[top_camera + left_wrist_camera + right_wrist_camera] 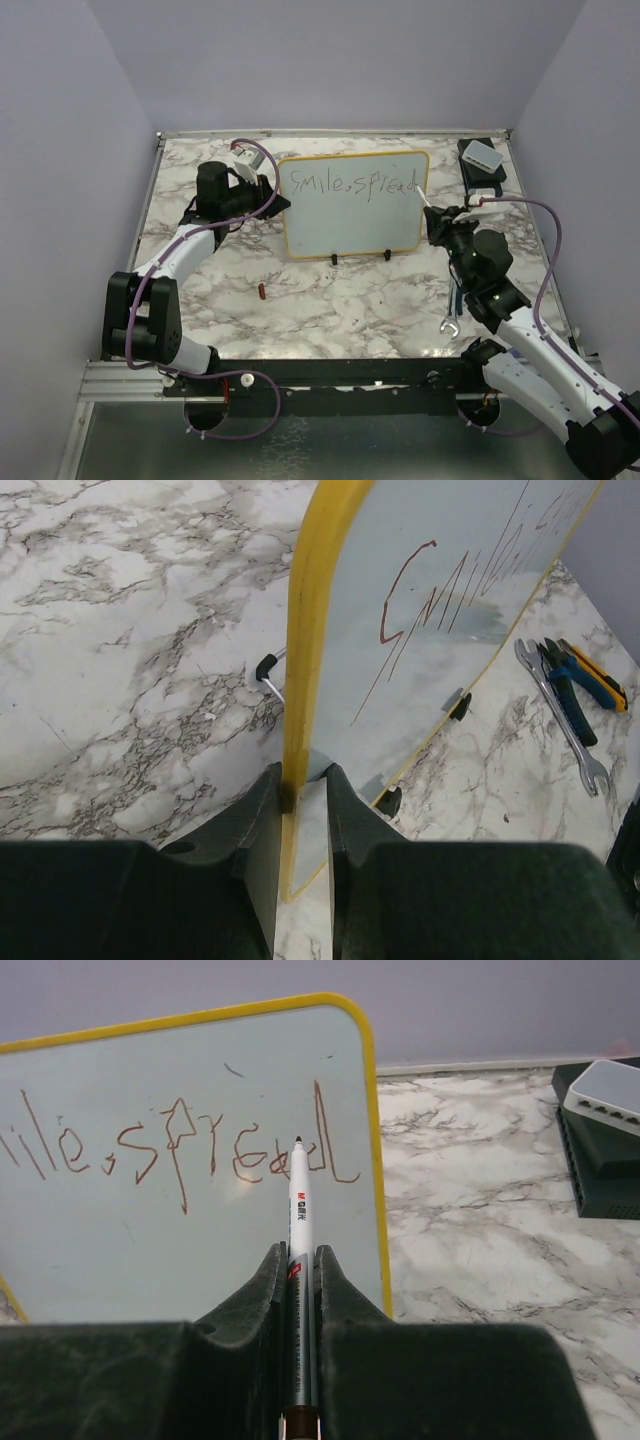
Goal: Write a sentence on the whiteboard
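Whiteboard (pixel 350 225) standing upright at the far middle of the table (pixel 330 310), one arm at each side edge.

Left gripper (pixel 303 780): jaws closed on the board's yellow left rim, one finger on each face. Right gripper (pixel 297 1260): jaws clamped on a marker (pixel 300 1205), its tip at the final "d" of the sentence (pixel 180 1150); contact cannot be told. The writing, reddish-brown in the wrist views, reads "smile, spread" in one line across the board's upper part. The board rests on small black feet (pixel 334 258). On the marble to its right lie a wrench (pixel 565 720), pliers (pixel 568 685) and a yellow tool (pixel 600 680). A white box (pixel 608 1095) on a black base sits at the far right corner.
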`<state>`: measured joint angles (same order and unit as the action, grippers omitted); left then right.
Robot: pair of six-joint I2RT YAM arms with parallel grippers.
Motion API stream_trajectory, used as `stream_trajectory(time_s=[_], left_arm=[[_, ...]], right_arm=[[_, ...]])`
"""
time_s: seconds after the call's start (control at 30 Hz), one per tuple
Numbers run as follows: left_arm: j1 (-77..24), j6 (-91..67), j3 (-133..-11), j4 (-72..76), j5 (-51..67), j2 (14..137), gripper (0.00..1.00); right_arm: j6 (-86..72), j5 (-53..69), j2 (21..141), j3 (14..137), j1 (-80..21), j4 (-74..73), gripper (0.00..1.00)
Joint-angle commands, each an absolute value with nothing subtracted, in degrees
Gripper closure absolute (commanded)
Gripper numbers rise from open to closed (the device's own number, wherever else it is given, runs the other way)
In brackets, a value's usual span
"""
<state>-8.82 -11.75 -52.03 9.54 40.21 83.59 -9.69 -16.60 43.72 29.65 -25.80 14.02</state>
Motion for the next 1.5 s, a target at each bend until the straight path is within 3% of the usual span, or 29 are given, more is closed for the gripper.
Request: stream_trajectory(time_s=[0.0,0.43,0.9,1.47], left_arm=[[-9.77,-12.39,-51.75,7.88,37.50,82.09,0.89],[-10.81,-12.54,-52.57,3.72,34.03,80.82,0.91],[-11.19,-11.84,-53.79,0.68,33.93,81.21,0.91],[-11.33,-11.76,-54.14,0.09,34.06,81.91,0.91]], right_arm=[[-8.90,-9.15,42.81,31.12,-25.66,11.38,0.99],[-17.74,4.43,45.84,30.75,-27.35,16.18,0.99],[-15.94,-7.48,64.33,34.84,-46.97,28.41,0.99],[-14.96,-10.71,77.44,37.35,-50.51,35.85,0.99]])
